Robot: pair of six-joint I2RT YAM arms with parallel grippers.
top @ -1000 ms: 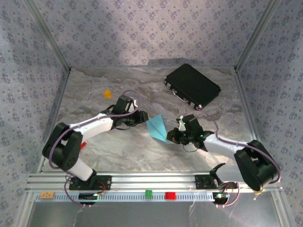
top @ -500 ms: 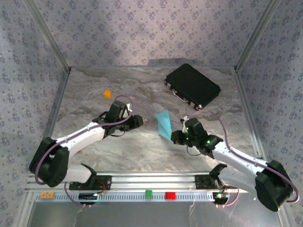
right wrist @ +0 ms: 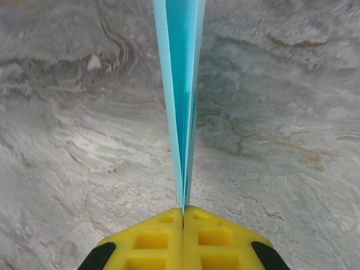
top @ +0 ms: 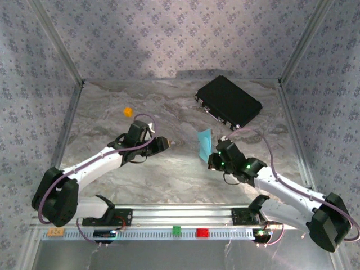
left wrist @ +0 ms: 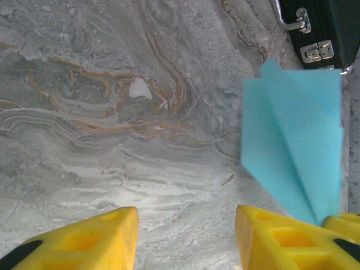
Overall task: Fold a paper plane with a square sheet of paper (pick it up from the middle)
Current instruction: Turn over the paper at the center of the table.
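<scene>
The square sheet of paper is folded into a slim light-blue paper plane [top: 205, 142] with creased layers. It stands edge-up above the marble table, right of centre. My right gripper [top: 212, 160] is shut on its lower tip. In the right wrist view the paper plane [right wrist: 183, 84] rises straight out of the closed right gripper [right wrist: 183, 209]. My left gripper [top: 169, 144] sits a short way left of the paper, open and holding nothing. From the left wrist, the paper plane [left wrist: 292, 152] hangs to the right, beyond the open left gripper [left wrist: 185, 216].
A black case [top: 229, 102] lies at the back right, its latches visible in the left wrist view [left wrist: 318, 50]. A tiny orange cube [top: 127, 111] sits at the back left. Patterned walls close three sides, and an aluminium rail [top: 180, 216] runs along the near edge.
My left gripper has come off the paper, drawn back to the left and opened wider. My right gripper has carried the paper rightward and turned it more edge-up.
</scene>
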